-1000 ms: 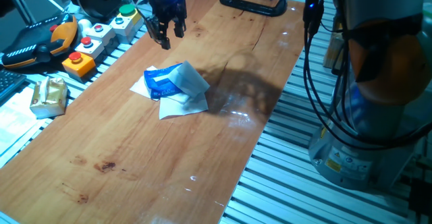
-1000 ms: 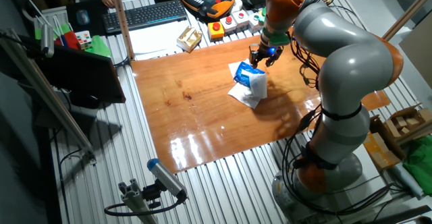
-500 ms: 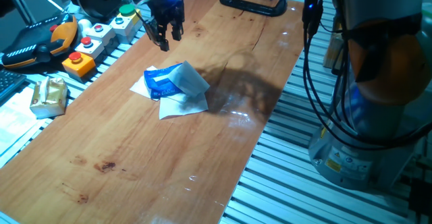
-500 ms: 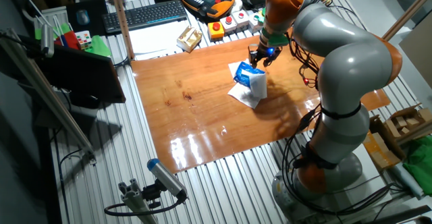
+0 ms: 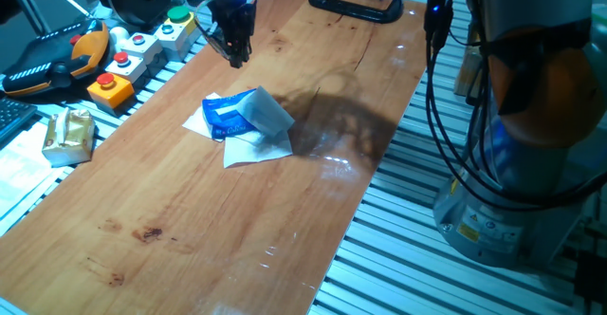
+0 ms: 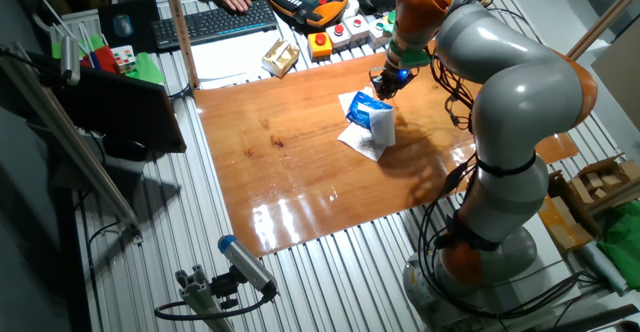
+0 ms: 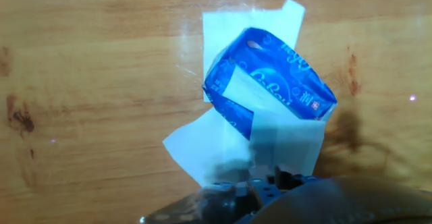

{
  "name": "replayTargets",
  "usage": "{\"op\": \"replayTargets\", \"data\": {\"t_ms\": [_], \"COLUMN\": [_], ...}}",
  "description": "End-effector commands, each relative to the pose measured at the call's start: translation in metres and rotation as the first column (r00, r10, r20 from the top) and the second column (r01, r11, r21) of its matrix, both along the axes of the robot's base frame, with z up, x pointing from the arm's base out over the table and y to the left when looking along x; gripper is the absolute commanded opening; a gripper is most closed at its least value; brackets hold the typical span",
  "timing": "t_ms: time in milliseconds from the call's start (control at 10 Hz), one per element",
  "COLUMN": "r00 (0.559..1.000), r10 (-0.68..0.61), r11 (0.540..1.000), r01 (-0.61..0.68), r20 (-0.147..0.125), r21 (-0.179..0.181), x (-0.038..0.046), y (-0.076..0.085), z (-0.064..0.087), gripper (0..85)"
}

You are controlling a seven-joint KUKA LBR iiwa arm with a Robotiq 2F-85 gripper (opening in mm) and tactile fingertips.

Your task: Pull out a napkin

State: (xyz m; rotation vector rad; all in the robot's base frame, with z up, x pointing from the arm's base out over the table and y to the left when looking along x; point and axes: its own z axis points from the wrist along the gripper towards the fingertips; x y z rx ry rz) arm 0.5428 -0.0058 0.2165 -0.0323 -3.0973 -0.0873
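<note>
While the KUKA arm [image 6: 520,102] bends over the wooden tabletop [image 5: 190,211], we see its wrist reaching toward the far edge near the button boxes [image 5: 142,45], with the gripper [image 5: 234,47] hanging nose-down high above the packet and apart from it. Its fingers look drawn together into one narrow point and they grip nothing.

Under the packet lie white paper sheets [image 7: 223,21], flat on the board. On them sits the blue tissue packet [image 7: 270,82], tilted, with its white label showing.

The napkin [image 5: 268,113] pokes out of the packet's mouth as a pale bluish flap, on the side facing the gripper. We judge it thin, soft and very light, easy to tear or crumple, and likely to drag the light packet along if tugged hard. The best hold is a shallow pinch on the free raised edge of that flap, clear of the plastic.
</note>
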Motion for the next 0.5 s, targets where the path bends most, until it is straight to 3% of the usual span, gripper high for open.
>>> {"op": "replayTargets", "data": {"t_ms": [0,400], "r00": [1.0,1.0], "r10": [0.001,0.008], "r11": [1.0,1.0], "r01": [-0.001,-0.008], "r20": [0.001,-0.008], "r21": [-0.005,-0.021], "x": [-0.0001,0.0001], "y": [-0.0001,-0.0003], "z": [-0.0001,-0.0007], "gripper": [0.7,0.7]}}
